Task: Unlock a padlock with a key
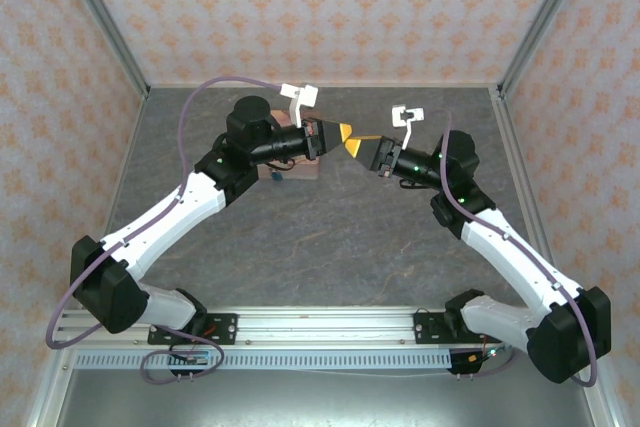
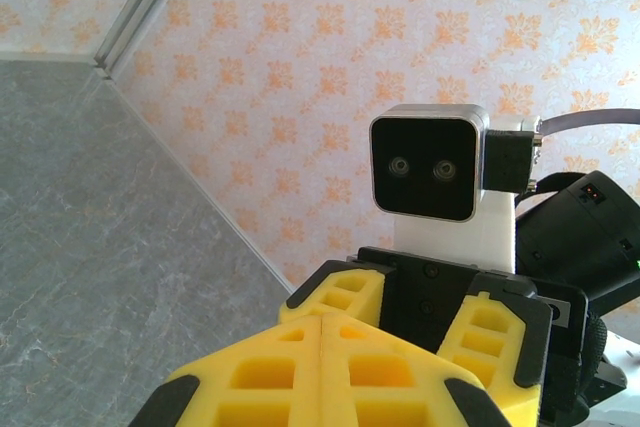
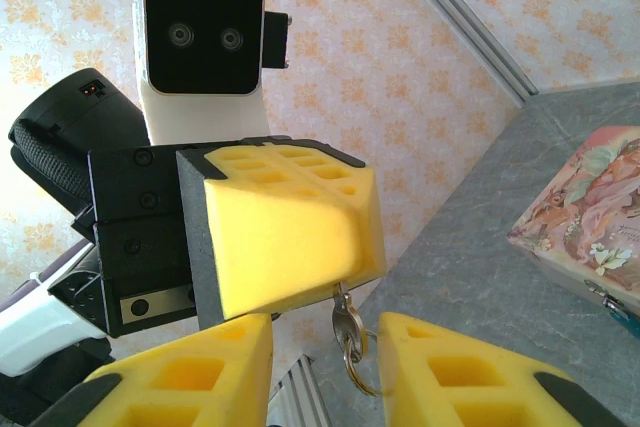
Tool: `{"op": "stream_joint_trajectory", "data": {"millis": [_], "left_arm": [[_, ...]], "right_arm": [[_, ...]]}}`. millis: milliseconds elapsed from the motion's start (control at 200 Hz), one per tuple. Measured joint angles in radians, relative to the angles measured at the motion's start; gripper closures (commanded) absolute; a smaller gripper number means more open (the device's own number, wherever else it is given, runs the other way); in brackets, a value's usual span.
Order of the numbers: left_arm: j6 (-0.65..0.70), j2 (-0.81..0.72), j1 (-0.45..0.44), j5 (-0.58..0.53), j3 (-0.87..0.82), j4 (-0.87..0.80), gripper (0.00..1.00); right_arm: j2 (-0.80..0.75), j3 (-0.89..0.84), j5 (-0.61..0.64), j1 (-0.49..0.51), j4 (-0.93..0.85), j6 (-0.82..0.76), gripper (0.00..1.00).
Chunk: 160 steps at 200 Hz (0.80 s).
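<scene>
Top external view: both arms reach over the table (image 1: 330, 237) and meet tip to tip above it. The left gripper (image 1: 337, 134) faces the right gripper (image 1: 360, 145), a pose that suits passing a small part from one to the other.
Left gripper: the fingers are pressed together, and the left wrist view shows no gap at the seam. They pinch the top of the key (image 3: 346, 325), so its free end hangs clear below the tips.
Key: it hangs with its ring (image 3: 357, 372) between the right fingers (image 3: 460, 372). It appears to touch neither.
Right gripper: the jaws stand partly open, one finger on each side of the key. It has hold of nothing.
Box: the pink box (image 1: 297, 173) lies on the table under the left wrist.
Padlock: the small teal part at the lower edge of the box is probably the padlock (image 3: 622, 309). It is cut off by the picture edge. It sits low on the table, well apart from the key.
Step in hand (judgement): the key is being offered for a transfer or regrasp. The lock is not yet approached.
Next move (judgement): the right jaws should close squarely on the key before the left ones let go.
Risk (judgement): the key hangs loose and may swing or twist. A poor grip would leave it askew for the keyhole.
</scene>
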Motion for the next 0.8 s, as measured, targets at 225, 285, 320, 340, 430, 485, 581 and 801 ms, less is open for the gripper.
{"op": "stream_joint_trajectory", "data": {"millis": [225, 285, 320, 340, 430, 485, 581, 801], "left_arm": [[-0.007, 0.000, 0.000, -0.010, 0.000, 0.000, 1.00], [-0.008, 0.000, 0.000, -0.011, 0.000, 0.000, 1.00], [-0.008, 0.000, 0.000, -0.013, 0.000, 0.000, 1.00], [-0.008, 0.000, 0.000, -0.013, 0.000, 0.000, 1.00], [-0.010, 0.000, 0.000, -0.013, 0.000, 0.000, 1.00], [-0.014, 0.000, 0.000, -0.013, 0.000, 0.000, 1.00], [-0.019, 0.000, 0.000, -0.014, 0.000, 0.000, 1.00], [-0.023, 0.000, 0.000, -0.017, 0.000, 0.000, 1.00]], "right_arm": [[0.000, 0.000, 0.000, 0.000, 0.000, 0.000, 0.70], [0.001, 0.000, 0.000, 0.000, 0.000, 0.000, 0.70], [0.002, 0.000, 0.000, 0.000, 0.000, 0.000, 0.70], [0.004, 0.000, 0.000, 0.000, 0.000, 0.000, 0.70], [0.009, 0.000, 0.000, 0.000, 0.000, 0.000, 0.71], [0.011, 0.000, 0.000, 0.000, -0.001, 0.000, 0.72], [0.013, 0.000, 0.000, 0.000, -0.001, 0.000, 0.74], [0.013, 0.000, 0.000, 0.000, -0.001, 0.000, 0.81]]}}
